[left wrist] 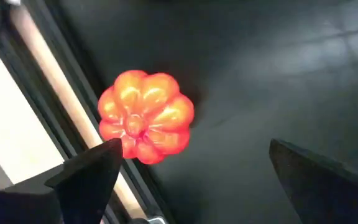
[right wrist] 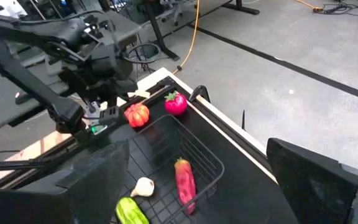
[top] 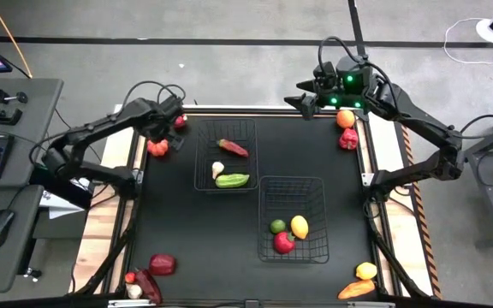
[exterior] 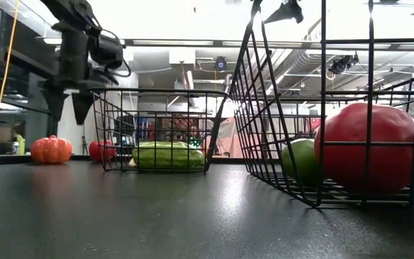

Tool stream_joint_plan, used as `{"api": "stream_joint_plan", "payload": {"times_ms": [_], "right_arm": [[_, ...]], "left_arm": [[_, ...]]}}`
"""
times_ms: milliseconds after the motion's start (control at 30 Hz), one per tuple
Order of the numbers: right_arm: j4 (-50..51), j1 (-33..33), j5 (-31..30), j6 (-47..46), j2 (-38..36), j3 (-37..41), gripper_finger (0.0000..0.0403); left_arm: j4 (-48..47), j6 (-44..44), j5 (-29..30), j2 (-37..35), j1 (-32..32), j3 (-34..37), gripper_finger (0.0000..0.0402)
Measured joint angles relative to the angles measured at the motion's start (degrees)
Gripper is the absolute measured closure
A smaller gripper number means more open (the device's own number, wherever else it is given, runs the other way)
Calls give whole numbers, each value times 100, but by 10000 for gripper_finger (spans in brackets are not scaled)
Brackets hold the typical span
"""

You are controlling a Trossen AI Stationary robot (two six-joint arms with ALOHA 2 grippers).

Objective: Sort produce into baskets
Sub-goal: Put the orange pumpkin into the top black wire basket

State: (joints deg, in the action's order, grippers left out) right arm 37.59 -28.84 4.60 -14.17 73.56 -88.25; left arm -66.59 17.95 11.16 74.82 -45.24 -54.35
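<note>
An orange pumpkin-shaped piece [top: 157, 147] sits on the black table near its far left edge; it also shows in the left wrist view [left wrist: 145, 115] and the low view [exterior: 52, 150]. My left gripper [top: 166, 128] hangs open just above it [exterior: 67, 102], touching nothing. In the left wrist view [left wrist: 197, 180] the pumpkin lies beside one finger. A red round piece [top: 180, 121] lies just beyond. My right gripper [top: 301, 94] is open and empty, raised over the table's far edge. The far basket [top: 204, 145] holds a red pepper [top: 233, 148], a white piece [top: 218, 169] and a green cucumber [top: 233, 180].
The near basket [top: 315, 192] holds a green piece [top: 277, 226], a yellow one [top: 299, 227] and a red one [top: 283, 243]. An orange [top: 346, 120] and a red piece [top: 348, 139] lie far right, red pieces [top: 162, 264] near left, yellow [top: 365, 271] and orange [top: 354, 289] near right.
</note>
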Motion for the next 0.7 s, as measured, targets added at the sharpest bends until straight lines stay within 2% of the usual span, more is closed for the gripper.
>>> {"api": "stream_joint_plan", "payload": {"times_ms": [167, 367, 533, 700], "right_arm": [[-5, 0, 4, 23, 0, 0, 29], [-5, 0, 12, 13, 0, 0, 29], [-5, 0, 13, 28, 0, 0, 29], [-8, 0, 12, 20, 0, 0, 29]], "left_arm": [[-140, 265, -41, 215, 3, 43, 8], [39, 169, 519, 226, -144, 201, 8], [276, 210, 386, 283, -610, 201, 9], [477, 284, 287, 598, -650, 174, 9]]}}
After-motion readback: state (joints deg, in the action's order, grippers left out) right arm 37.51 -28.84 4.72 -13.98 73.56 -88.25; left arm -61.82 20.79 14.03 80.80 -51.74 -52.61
